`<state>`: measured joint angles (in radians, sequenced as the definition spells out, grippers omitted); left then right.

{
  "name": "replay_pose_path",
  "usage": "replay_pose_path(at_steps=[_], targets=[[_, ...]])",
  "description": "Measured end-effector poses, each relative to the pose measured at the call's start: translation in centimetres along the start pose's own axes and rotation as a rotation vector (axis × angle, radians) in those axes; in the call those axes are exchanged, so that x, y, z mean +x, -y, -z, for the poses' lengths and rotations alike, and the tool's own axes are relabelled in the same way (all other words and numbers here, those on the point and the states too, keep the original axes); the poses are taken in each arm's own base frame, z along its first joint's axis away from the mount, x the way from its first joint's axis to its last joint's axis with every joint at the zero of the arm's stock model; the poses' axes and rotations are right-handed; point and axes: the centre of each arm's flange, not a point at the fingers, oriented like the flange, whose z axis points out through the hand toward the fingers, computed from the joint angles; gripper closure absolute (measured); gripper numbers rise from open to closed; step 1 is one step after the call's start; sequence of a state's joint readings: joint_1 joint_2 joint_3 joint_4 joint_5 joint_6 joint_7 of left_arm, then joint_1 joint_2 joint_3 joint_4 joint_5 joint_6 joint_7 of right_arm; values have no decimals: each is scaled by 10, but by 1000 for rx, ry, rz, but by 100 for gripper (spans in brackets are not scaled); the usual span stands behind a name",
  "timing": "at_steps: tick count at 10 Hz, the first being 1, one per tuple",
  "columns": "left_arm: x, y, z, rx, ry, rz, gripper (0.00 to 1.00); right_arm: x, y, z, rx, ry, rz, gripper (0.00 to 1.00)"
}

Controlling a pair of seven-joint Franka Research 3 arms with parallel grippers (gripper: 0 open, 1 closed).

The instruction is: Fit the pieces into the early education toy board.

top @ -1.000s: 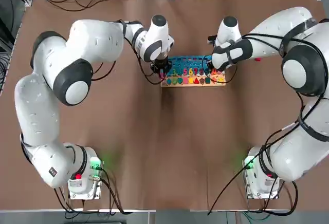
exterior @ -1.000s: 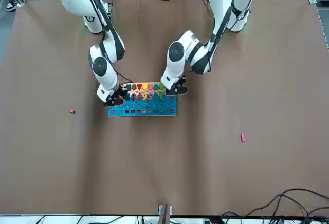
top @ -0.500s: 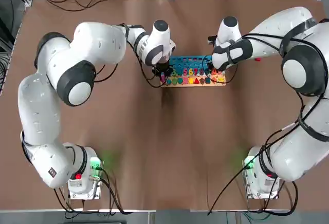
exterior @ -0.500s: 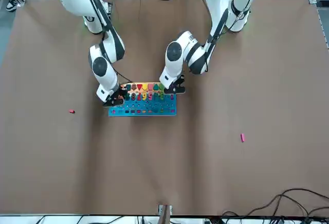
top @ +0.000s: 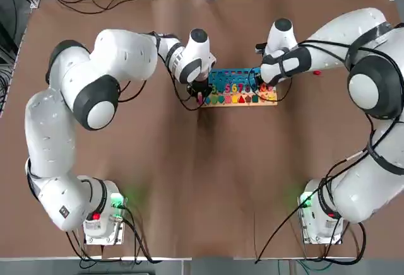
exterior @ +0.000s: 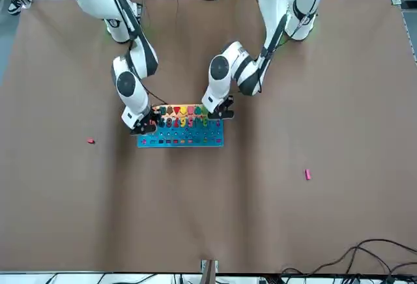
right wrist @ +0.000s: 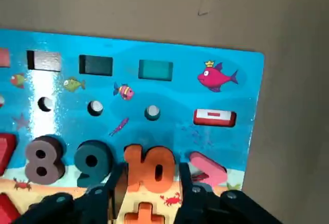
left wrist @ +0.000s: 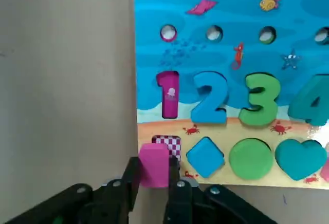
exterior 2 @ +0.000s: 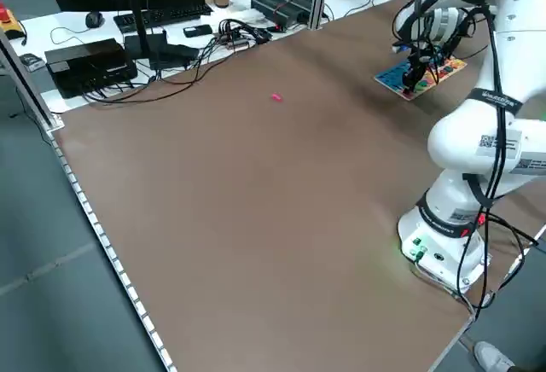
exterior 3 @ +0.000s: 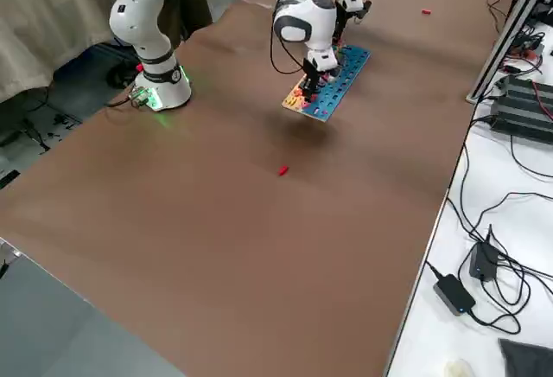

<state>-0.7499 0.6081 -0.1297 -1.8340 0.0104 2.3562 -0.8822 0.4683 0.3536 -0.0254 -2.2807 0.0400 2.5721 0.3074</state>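
The left gripper [left wrist: 156, 175], pinched partway shut on a pink block [left wrist: 153, 163], needs aligning over the toy board's [left wrist: 236, 180] checkered recess [left wrist: 169, 143]; whether the right gripper [right wrist: 151, 180], at the orange 10 [right wrist: 158, 171], grips it is unclear.

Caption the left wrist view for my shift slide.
Left gripper grips a pink block beside the checkered slot below the pink 1 on the toy board.

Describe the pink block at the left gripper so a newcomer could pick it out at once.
On the brown table lies a flat toy board, blue with a sandy strip of shapes. At the strip's end below the pink number 1, the left gripper holds the pink block beside a checkered recess. Unlike the blue diamond next along, it isn't seated in the board.
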Motion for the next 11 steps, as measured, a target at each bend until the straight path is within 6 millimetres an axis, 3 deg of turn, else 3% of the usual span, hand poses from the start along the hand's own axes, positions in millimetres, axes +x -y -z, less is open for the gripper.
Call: replay_pose_path(at_steps=[4, 6, 7, 9, 10, 11], targets=[[0, -3, -3, -8, -16, -11, 74, 3, 1, 30, 6, -10, -4, 51], [0, -5, -2, -11, -19, -13, 74, 10, -19, 41, 2, -11, -46, 51], [0, -5, -3, -11, -18, -13, 74, 15, -42, 41, -6, -4, -92, 48], [0, -5, -5, -10, -17, -14, 74, 24, -101, 40, -13, 16, -201, 29], [0, -6, -5, -11, -17, -14, 74, 28, -131, 40, -11, 17, -252, 26], [1, -6, -6, -11, -17, -14, 74, 30, -161, 40, -7, 17, -290, 14]])
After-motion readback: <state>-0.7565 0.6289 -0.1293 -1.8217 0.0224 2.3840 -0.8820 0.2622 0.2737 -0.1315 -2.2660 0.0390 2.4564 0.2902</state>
